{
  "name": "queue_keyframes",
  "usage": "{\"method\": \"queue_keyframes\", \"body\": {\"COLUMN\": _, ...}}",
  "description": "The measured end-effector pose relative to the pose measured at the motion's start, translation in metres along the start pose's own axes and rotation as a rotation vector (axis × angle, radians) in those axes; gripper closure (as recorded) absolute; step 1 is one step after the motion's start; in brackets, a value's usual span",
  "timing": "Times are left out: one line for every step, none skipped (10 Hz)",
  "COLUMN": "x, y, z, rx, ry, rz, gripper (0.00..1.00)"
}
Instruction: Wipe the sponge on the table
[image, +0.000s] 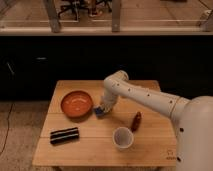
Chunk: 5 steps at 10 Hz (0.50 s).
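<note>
The counter (150, 145) fills the lower middle of the frame, with the orange bowl (76, 104) left of centre. Just beside the bowl's right rim the claw (103, 107) sits on the blue sponge (100, 111), and it is clamped on it. We judge a leftward stroke could shove the bowl, and a loose hold could leave the sponge behind.

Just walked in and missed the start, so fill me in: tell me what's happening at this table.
A one-armed robot reaches over the wooden table with its tool down at the small blue sponge, which sits on the tabletop just right of the orange bowl. The tool grips the sponge. A black ridged bar, a white cup and a brown bottle sit nearby, untouched.
</note>
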Motion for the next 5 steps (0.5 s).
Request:
{"method": "queue_keyframes", "body": {"x": -0.003, "y": -0.004, "z": 0.001, "rx": -0.002, "ry": 0.000, "rz": -0.008, "gripper": 0.74}}
{"method": "queue_keyframes", "body": {"x": -0.007, "y": -0.007, "z": 0.003, "rx": -0.004, "ry": -0.002, "rz": -0.024, "gripper": 0.74}}
{"method": "queue_keyframes", "body": {"x": -0.010, "y": -0.009, "z": 0.003, "rx": -0.004, "ry": -0.006, "rz": -0.035, "gripper": 0.74}}
{"method": "queue_keyframes", "body": {"x": -0.013, "y": -0.009, "z": 0.004, "rx": -0.003, "ry": -0.012, "rz": -0.048, "gripper": 0.74}}
{"method": "queue_keyframes", "body": {"x": -0.016, "y": -0.010, "z": 0.004, "rx": -0.002, "ry": -0.017, "rz": -0.057, "gripper": 0.74}}
